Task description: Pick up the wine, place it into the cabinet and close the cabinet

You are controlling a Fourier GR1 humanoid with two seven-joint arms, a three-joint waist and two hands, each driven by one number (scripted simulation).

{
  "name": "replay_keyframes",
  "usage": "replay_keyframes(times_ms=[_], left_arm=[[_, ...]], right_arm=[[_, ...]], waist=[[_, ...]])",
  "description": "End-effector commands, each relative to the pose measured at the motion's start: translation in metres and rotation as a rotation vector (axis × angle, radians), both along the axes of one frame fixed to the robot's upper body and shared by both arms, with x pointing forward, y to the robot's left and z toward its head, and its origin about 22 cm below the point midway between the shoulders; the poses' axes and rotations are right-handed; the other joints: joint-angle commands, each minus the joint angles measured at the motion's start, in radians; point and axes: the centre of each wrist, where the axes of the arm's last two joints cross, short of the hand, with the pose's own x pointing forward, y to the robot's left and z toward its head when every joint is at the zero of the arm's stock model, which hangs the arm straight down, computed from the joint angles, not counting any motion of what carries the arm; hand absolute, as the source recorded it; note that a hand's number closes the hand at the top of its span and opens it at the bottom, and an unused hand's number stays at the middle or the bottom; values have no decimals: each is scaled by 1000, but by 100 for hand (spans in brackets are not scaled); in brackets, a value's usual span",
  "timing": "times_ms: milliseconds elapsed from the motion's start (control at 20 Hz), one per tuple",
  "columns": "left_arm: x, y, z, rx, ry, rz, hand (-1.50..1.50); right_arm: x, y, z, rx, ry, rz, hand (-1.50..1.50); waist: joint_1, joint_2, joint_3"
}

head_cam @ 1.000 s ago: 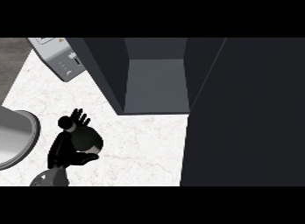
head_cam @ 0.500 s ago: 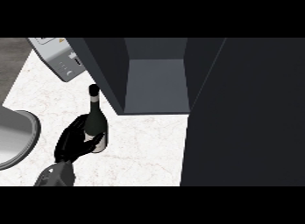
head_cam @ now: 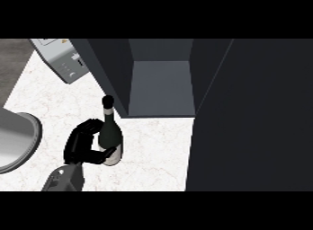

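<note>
A dark wine bottle (head_cam: pixel 110 134) with a pale band at its neck is held over the white counter (head_cam: pixel 152 152), its neck pointing away from me toward the cabinet's front left corner. My left hand (head_cam: pixel 79 146) is curled round the bottle's body from the left, thumb at its base. The cabinet (head_cam: pixel 160 85) stands open, its grey inside showing just beyond and right of the bottle. Its dark door (head_cam: pixel 259 117) is swung out and fills the view's right side. My right hand does not show.
A grey appliance (head_cam: pixel 63 60) with a small control panel stands at the back left, close to the cabinet's left wall. A round grey metal vessel (head_cam: pixel 6 143) sits at the left edge, beside my left hand.
The bottle, in view in the hand with its neck up toward me one second ago, now shows tilted with its neck toward the cabinet. Since half a second ago it has shifted a little to the right.
</note>
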Motion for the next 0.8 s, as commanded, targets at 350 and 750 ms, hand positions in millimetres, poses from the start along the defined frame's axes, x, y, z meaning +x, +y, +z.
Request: replay_keyframes(times_ms=[350, 750], left_arm=[[-52, 18, 12, -91, -211, 155, 150], [-45, -17, 65, -126, -214, 75, 150]], right_arm=[[-30, -12, 27, 52, -63, 12, -150], [-29, -14, 18, 56, -47, 7, -150]], waist=[[18, -5, 1], [8, -4, 2]])
